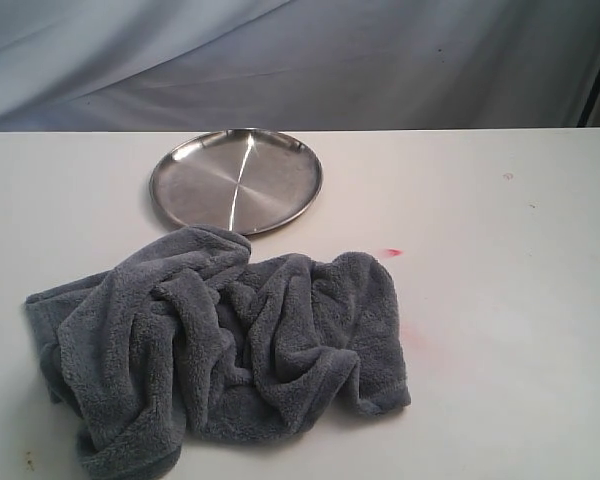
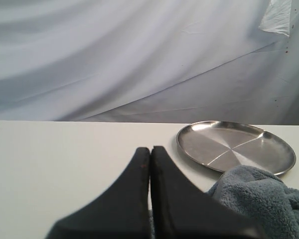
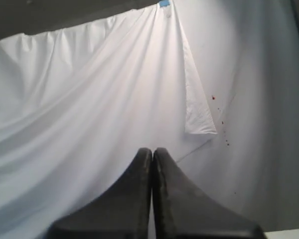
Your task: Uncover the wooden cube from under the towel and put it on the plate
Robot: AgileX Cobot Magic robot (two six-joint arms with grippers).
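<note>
Notably, left gripper (image 2: 150, 154) and right gripper (image 3: 152, 154) were closed tight, empty; towel (image 1: 220, 345), six o'clock of plate (image 1: 236, 181), might drag the hidden wooden cube.

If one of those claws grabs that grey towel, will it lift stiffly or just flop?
The towel lies crumpled in soft folds, so it will probably sag and drape, rising only where pinched. Its fluffy pile should grip well rather than slip. One fold reaches the rim of the plate, so dragging the cloth might nudge it.
</note>
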